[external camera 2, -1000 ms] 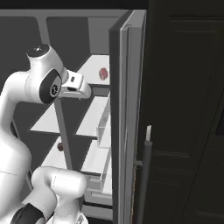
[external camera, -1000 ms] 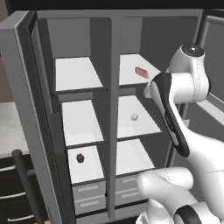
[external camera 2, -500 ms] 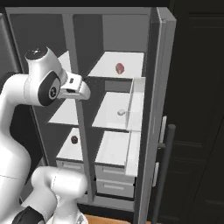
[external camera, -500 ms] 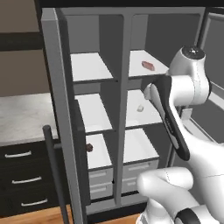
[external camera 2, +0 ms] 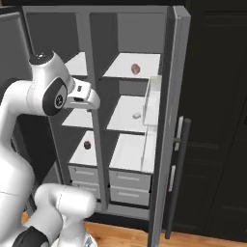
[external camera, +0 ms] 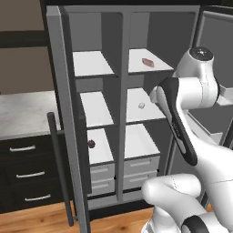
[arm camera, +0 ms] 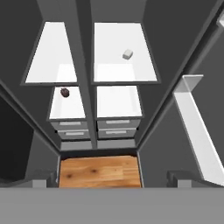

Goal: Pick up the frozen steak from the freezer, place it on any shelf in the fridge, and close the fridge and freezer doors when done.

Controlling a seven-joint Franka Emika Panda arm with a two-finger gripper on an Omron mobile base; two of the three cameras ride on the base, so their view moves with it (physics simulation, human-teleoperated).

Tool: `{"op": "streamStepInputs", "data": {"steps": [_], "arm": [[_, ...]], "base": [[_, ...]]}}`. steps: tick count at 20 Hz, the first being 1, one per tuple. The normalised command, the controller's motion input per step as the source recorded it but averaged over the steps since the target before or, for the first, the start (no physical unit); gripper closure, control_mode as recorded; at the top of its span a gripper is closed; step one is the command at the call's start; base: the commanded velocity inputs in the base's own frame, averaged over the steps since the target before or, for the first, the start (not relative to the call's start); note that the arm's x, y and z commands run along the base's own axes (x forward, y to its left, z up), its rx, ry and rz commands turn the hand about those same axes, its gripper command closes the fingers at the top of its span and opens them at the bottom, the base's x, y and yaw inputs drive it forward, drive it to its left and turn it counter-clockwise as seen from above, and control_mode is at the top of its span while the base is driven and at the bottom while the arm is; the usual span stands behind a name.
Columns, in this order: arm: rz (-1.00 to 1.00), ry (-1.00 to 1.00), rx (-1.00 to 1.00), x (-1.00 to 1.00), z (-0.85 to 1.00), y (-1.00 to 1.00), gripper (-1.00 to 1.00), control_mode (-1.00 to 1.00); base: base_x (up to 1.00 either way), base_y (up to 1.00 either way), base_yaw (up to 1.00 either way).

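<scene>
The frozen steak point(external camera: 148, 62) point(external camera 2: 135, 69), a pinkish-red slab, lies on the top shelf point(external camera: 157, 69) of the fridge, the wider right compartment. The freezer point(external camera: 98, 109), the narrower left compartment, holds a dark red ball point(external camera: 91, 144) point(arm camera: 65, 92) on its lowest shelf. Both doors stand open: the freezer door point(external camera: 63, 113) at the left and the fridge door point(external camera 2: 169, 144) with its tray bin point(external camera 2: 153, 101) at the right. My gripper point(arm camera: 112, 179) point(external camera 2: 92, 102) hangs open and empty in front of the unit, at middle-shelf height, looking down into it.
A small white lump point(external camera: 141, 105) point(arm camera: 127, 54) sits on the fridge's middle shelf. Grey drawers point(external camera: 141, 164) fill the bottom of both compartments. A pale counter point(external camera: 22, 113) over dark drawers stands left of the freezer door. Dark cabinets point(external camera 2: 217, 120) lie right of the fridge door. Wood floor point(arm camera: 100, 173) below.
The whole picture has shifted: the base has driven, so the unit is seen more head-on and from farther back. The arm holds its pose, the gripper stays open, and the steak has not moved.
</scene>
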Motion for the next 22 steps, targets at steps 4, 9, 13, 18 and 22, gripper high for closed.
{"op": "streamStepInputs", "data": {"steps": [4,9,13,18,22], "arm": [[0.0,0.0,0.0,0.0,0.0,0.0,-1.0,1.0],[0.0,0.0,0.0,-0.27,0.0,0.0,-1.0,-1.0],[0.0,0.0,0.0,-0.43,0.01,0.0,-1.0,-1.0],[0.07,-0.13,0.0,-0.85,0.09,0.23,-1.0,-1.0],[0.07,-0.29,0.0,-0.98,0.14,0.75,-1.0,-1.0]], "base": [[-0.46,0.0,0.0],[-0.19,0.0,0.0],[0.0,0.0,0.0],[0.0,0.0,0.0],[0.0,0.0,0.0]]}}
